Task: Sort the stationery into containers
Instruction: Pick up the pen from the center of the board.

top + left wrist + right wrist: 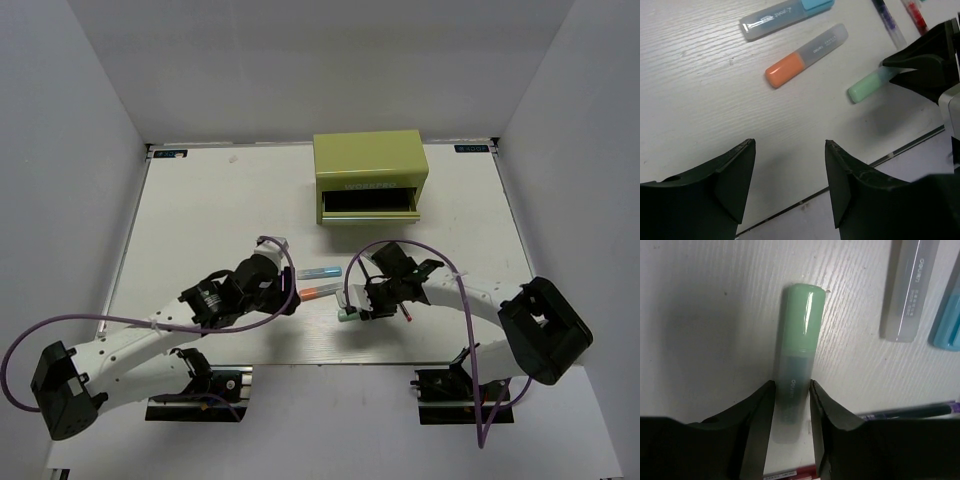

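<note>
A white table point(200, 200) is holding an olive-green metal chest point(370, 165) at its far side, right of centre, with its lower drawer point(368, 205) standing open toward the arms. Near the middle of the table, the short markers are lying close together: a light blue marker point(785, 17) farthest from the arms, an orange marker point(805, 55) just beside it, and a mint green marker point(800, 355) nearest the arms. The right gripper point(791, 387) is grasping the mint green marker, its two black fingers point(757, 425) pressing against both sides of the frosted cap end while the marker is lying flat on the table. A dark purple pen point(910, 412) and a red pen point(795, 472) are lying beside the right gripper. The left gripper point(789, 150) is hovering over bare table just left of the markers, its fingers spread wide and holding nothing.
</note>
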